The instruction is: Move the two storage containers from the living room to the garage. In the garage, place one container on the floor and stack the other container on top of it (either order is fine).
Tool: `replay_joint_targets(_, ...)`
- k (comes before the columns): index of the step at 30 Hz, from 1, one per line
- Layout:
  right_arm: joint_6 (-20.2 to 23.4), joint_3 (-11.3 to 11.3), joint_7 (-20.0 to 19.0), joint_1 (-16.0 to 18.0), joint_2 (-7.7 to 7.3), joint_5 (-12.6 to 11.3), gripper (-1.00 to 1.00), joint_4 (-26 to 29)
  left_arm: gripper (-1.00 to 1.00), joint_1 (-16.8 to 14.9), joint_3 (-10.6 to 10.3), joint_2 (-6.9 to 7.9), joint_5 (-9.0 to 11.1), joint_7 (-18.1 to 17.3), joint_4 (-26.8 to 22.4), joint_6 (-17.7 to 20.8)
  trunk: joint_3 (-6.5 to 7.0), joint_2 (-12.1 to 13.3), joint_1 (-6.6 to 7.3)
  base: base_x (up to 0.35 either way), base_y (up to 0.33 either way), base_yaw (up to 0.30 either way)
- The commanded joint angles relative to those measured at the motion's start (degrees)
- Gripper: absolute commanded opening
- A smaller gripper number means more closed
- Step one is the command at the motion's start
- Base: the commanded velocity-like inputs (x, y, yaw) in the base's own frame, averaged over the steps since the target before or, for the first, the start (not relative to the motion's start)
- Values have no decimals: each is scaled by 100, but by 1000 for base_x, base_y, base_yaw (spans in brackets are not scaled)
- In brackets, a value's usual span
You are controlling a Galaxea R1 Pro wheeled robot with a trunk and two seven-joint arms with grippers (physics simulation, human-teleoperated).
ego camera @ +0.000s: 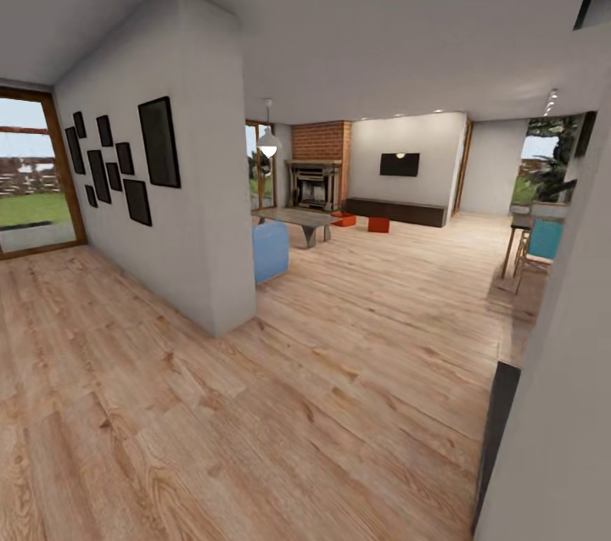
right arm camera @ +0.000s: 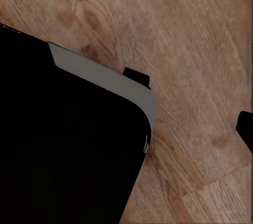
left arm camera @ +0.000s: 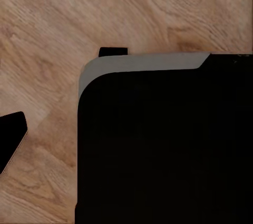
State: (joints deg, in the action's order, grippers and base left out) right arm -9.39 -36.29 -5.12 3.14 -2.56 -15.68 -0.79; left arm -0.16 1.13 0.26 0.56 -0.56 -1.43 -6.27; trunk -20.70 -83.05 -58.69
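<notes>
- Two orange-red storage containers sat on the wood floor at the far end of the living room, just right of centre in the head view: one (ego camera: 344,220) near the foot of the brick fireplace (ego camera: 321,164), the other (ego camera: 378,225) a little to its right, in front of the long low dark cabinet (ego camera: 395,211). The two stood apart from each other.
- A black TV (ego camera: 400,164) hung on the white wall above that cabinet.
- A low grey table (ego camera: 299,220) stood left of the containers, with a blue seat (ego camera: 271,251) nearer the camera beside the white partition wall (ego camera: 204,210).
- Black picture frames (ego camera: 159,142) covered the partition's left face, in the left part of the frame.
- A pendant lamp (ego camera: 268,144) hung above the grey table.
- At the right edge, a teal chair (ego camera: 543,241) stood by a wooden-legged table.
- Light wood plank flooring (ego camera: 280,405) filled the lower half of the head view.
- In the left wrist view, a large black body with a grey edge (left arm camera: 142,61) lay over the planks; whether the left claw was wide or narrow could not be told.
- The right wrist view showed a similar black body with a grey edge (right arm camera: 105,79) above the planks; the right claw's state could not be told either.
</notes>
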Motion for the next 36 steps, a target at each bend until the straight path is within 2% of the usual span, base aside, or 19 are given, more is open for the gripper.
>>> replay_joint_targets(1,-25,-36,-32,4,0,-63,100,-9,100,-2,10,2,6,-6,1,-15,-6,-3,-3,322,0,0)
replay_joint_targets(36,-27,-36,-31,2,1,-76,100,-9,100,-2,10,0,6,-13,2,-15,-6,-3,-3,322,0,0)
